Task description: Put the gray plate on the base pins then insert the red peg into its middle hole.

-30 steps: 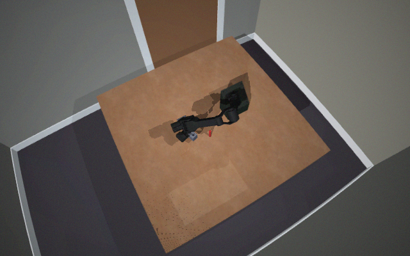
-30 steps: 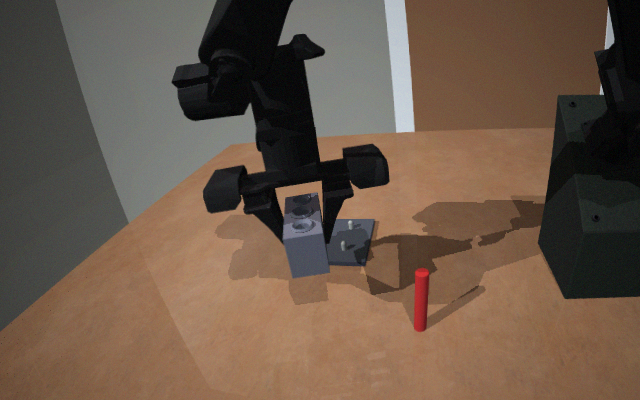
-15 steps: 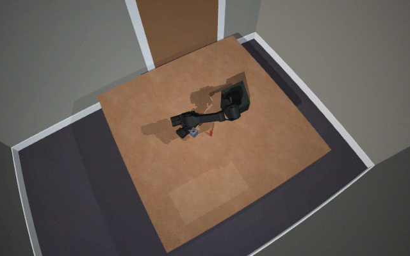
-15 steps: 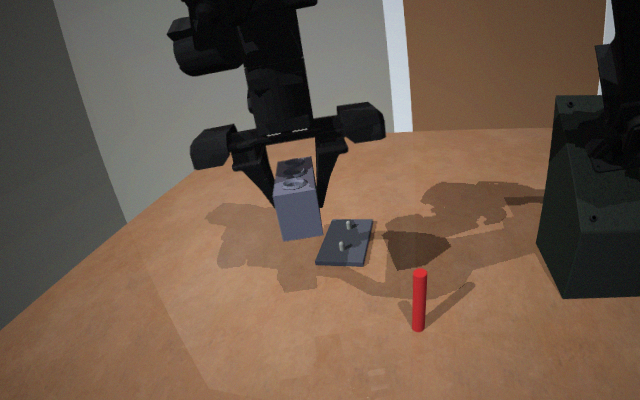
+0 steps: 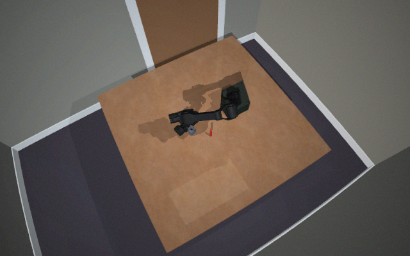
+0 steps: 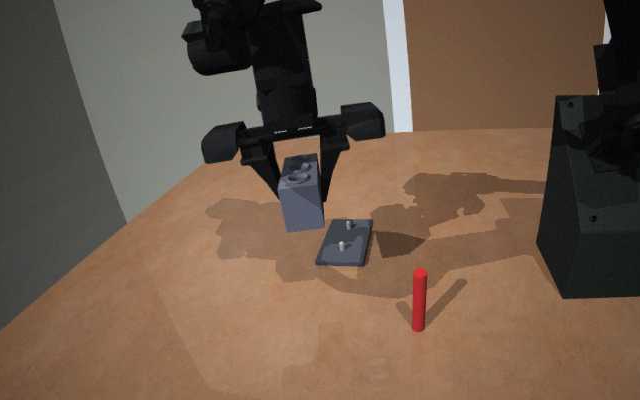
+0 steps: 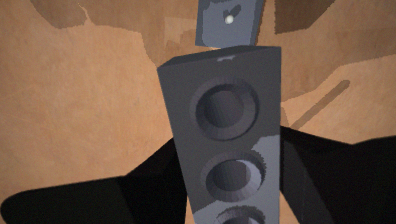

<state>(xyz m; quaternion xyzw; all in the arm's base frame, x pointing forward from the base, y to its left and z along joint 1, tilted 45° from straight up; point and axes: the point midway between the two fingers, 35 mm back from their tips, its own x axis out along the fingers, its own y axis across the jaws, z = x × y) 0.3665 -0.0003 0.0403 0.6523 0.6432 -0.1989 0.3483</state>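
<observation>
My gripper is shut on the gray plate, a thick block with three holes facing up. One finger is on each side, and the plate is held in the air. The dark gray base lies flat on the table, to the right of the plate in the exterior view and beyond its far end in the wrist view. Two pale pins stand on the base; one pin shows in the wrist view. The arm hides the base in the top view. The red peg stands upright, apart from the base.
The arm's dark green mounting block stands on the brown table, to the right of the peg and base in the exterior view. Shadows of the arm fall across the table around the base. Walls and a brown door stand behind.
</observation>
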